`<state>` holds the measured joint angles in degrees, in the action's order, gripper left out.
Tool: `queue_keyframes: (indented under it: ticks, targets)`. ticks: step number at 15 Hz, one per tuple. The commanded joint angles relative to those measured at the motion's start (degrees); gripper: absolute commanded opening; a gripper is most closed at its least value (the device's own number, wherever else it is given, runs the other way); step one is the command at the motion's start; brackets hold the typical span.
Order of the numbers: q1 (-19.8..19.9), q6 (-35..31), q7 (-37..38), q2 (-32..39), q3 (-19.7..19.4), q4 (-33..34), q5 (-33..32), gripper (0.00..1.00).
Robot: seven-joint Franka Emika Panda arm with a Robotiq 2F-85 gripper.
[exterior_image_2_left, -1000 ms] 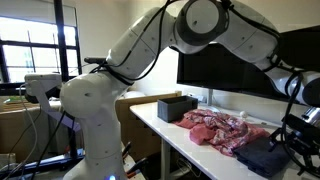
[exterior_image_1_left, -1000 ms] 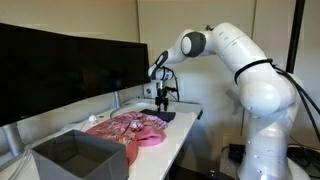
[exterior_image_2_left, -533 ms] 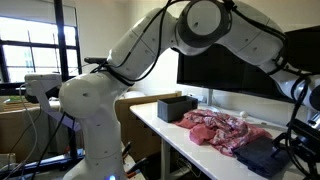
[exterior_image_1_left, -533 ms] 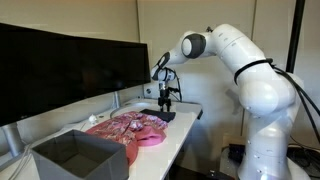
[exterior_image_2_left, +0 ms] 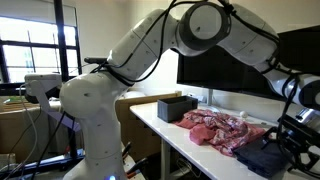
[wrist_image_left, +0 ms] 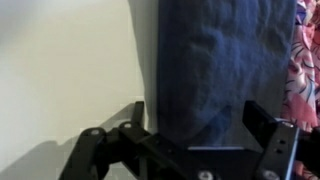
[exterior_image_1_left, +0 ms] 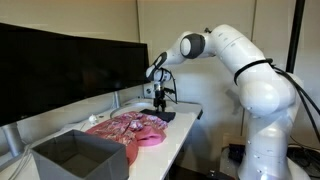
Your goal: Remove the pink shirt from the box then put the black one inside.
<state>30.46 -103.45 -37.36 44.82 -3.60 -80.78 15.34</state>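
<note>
While hanging low over the black shirt (wrist_image_left: 225,60), keeps the gripper (wrist_image_left: 180,125) spread wide, fingers (wrist_image_left: 265,135) either side of the dark cloth and pinching nothing; hard to say from the wrist view whether touching the cloth. Shows that black shirt (exterior_image_2_left: 265,158) folded flat, right against one end of the pink shirt (exterior_image_2_left: 220,130). Finds the pink shirt (exterior_image_1_left: 130,128) crumpled on the table (exterior_image_1_left: 185,125), out of the box (exterior_image_1_left: 80,158). Places the box (exterior_image_2_left: 177,108), dark grey and open-topped, just beside the pink shirt's other end, well apart from the gripper (exterior_image_1_left: 160,100). Sets dark monitors (exterior_image_1_left: 70,65) behind the pink shirt.
</note>
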Motion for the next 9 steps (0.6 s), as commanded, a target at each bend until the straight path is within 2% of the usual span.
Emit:
queue_keyframes:
  ticks: [1, 7, 8, 9]
  targets:
    - [-0.87, 1.9, -0.74, 0.6, 1.1, 1.6, 0.38, 1.0]
    - [-1.85, 3.22, -0.89, 1.47, 2.27, 2.6, 0.58, 1.0]
    - [-2.0, 3.66, -0.65, 1.67, 2.39, 2.84, 0.57, 0.75]
    - [-2.07, 3.92, -0.78, 1.73, 2.38, 2.95, 0.4, 0.74]
